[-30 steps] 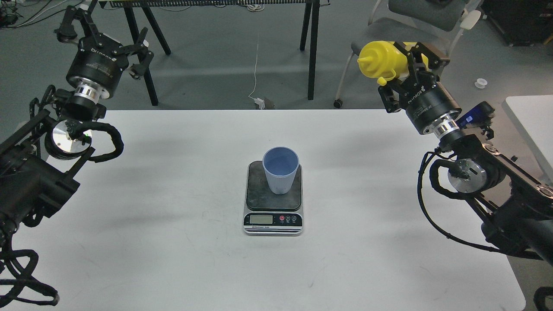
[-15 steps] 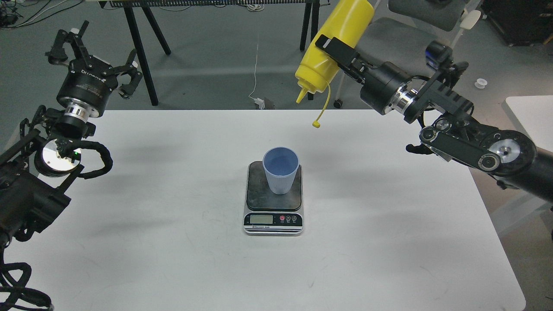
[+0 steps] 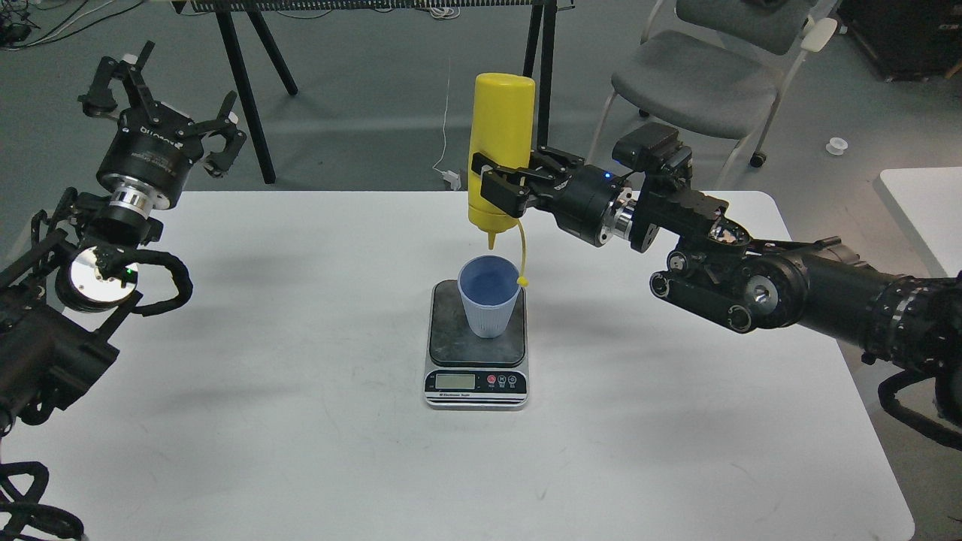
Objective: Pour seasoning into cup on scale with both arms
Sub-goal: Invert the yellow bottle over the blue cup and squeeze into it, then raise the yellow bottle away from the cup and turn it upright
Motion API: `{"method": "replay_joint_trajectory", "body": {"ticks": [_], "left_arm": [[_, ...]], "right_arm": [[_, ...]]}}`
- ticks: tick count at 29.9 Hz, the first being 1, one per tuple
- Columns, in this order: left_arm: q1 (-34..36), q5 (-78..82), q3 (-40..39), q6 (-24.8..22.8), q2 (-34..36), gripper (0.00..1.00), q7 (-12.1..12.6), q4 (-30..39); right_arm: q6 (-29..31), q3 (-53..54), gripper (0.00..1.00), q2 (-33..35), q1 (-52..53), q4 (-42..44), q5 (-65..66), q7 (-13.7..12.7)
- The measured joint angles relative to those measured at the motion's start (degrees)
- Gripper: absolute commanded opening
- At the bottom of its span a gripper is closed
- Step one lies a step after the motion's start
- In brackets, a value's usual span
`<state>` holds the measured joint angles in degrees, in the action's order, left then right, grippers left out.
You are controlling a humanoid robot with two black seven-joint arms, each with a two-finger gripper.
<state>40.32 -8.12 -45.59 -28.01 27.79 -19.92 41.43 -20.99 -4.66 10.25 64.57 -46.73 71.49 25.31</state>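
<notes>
The light blue ribbed cup (image 3: 489, 296) stands on the dark platform of the scale (image 3: 476, 352) at the table's middle. My right gripper (image 3: 505, 188) is shut on the yellow seasoning bottle (image 3: 499, 143) and holds it upside down, nozzle pointing down just above the cup's rim. The tethered tip cap (image 3: 522, 281) hangs by the cup's right rim. My left gripper (image 3: 161, 98) is open and empty, raised at the far left, well away from the cup.
The white table (image 3: 301, 421) holds only the scale and cup. Black stand legs (image 3: 240, 83) and a grey chair (image 3: 695, 71) stand behind the table's far edge. Another white table corner (image 3: 921, 203) is at the right.
My right arm has swung left and down with the bottle, turning it from tilted to fully upside down over the cup. The left arm has barely moved.
</notes>
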Motion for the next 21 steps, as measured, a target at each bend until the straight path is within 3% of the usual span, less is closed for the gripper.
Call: {"method": "replay_joint_trajectory", "body": {"ticks": [16, 21], "left_arm": [[0.0, -0.1, -0.3, 0.0, 0.4, 0.99, -0.3, 1.4], [0.2, -0.1, -0.5, 0.0, 0.7, 0.99, -0.4, 3.8]], "right_arm": [[-1.9, 0.9, 0.34, -1.5, -2.0, -0.5, -0.6, 0.0], [1.2, 7.1, 0.34, 2.0, -2.0, -4.0, -7.0, -0.2]]}}
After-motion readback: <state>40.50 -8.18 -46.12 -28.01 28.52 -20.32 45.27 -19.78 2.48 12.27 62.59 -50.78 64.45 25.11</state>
